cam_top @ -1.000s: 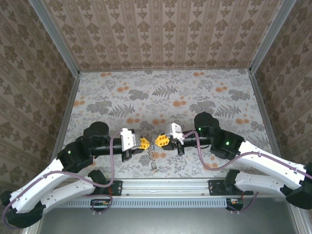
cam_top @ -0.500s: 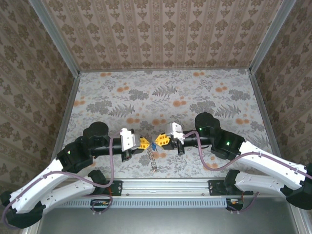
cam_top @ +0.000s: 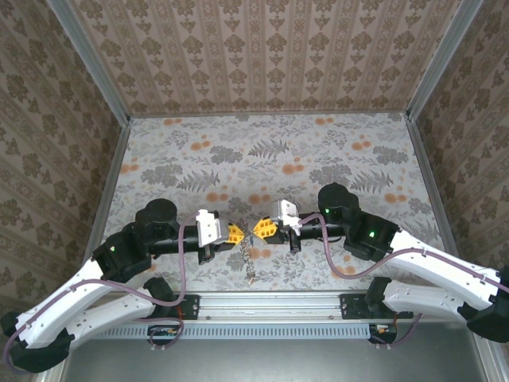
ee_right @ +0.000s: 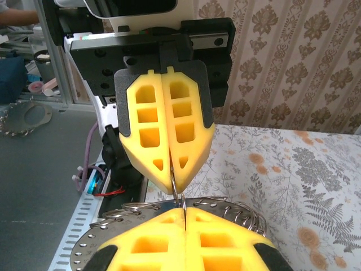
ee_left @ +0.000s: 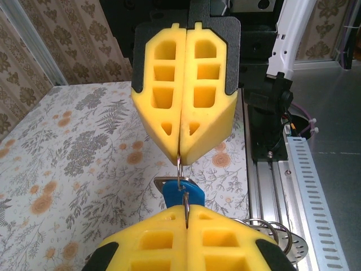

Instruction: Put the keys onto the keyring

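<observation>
Left gripper [cam_top: 235, 233] and right gripper [cam_top: 262, 230] meet tip to tip, each pair of jaws pinching the keyring [cam_top: 249, 259] by its wire. Its metal disc dangles toward 6 o'clock, and the blue key [ee_left: 183, 195] hangs on the wire.

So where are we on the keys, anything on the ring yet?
Done: left gripper and right gripper are both shut on the keyring, its metal disc hanging loose. In hand: the blue key sits at the thin wire between the grippers; whether it is threaded, I cannot tell. Left: get it fully on, then release.
</observation>
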`<state>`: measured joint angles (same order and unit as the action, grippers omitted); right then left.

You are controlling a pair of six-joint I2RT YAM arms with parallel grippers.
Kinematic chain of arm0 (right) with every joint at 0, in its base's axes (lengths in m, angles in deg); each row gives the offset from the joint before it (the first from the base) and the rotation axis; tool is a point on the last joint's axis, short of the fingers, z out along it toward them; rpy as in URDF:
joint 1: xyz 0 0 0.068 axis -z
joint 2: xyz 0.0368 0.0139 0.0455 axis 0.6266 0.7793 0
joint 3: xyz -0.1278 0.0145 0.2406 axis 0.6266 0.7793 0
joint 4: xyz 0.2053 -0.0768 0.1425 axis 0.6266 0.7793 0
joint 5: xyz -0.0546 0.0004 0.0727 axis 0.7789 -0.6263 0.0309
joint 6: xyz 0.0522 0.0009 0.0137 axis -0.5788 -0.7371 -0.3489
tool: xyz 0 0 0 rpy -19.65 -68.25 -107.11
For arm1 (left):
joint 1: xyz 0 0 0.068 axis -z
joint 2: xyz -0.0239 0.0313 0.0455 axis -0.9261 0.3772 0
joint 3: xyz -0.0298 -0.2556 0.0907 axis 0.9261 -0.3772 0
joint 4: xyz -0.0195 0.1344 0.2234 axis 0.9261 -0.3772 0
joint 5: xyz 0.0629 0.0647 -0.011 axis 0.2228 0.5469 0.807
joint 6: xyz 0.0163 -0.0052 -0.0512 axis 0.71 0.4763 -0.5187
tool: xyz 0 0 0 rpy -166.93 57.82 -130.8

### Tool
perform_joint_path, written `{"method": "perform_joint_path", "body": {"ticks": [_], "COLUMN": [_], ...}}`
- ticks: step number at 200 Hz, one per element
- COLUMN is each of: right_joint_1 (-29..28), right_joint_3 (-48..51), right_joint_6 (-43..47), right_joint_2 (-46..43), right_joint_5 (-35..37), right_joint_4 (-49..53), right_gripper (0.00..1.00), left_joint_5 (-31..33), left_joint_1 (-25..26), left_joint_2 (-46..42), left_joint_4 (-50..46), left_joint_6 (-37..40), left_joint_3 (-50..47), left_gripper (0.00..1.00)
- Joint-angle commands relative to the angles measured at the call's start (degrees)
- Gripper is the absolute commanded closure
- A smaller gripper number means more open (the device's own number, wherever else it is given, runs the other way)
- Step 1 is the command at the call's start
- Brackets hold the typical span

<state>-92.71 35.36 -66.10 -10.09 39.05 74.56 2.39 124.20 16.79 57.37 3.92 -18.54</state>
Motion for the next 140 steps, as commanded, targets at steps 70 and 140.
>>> {"method": "perform_joint_path", "body": {"ticks": [70,140], "right_joint_1": [-0.3,-0.4], "right_joint_3": [0.8,0.6], "right_joint_6": [-1.2,-1.1], "right_joint_2": [0.1,0.6], "right_joint_5": [-2.7,-3.2], "right_joint_4": [-0.9,-1.0], "right_gripper": [1.0,1.0], "left_joint_5": [-0.2,-0.3], "left_joint_1": [0.5,0.5], "left_joint_2": [-1.3,-1.3], "left_joint_4": [2.8,2.9], "left_joint_6": [0.3,0.3], "left_joint_3": [1.2,1.1], "left_gripper": [1.0,1.0]}}
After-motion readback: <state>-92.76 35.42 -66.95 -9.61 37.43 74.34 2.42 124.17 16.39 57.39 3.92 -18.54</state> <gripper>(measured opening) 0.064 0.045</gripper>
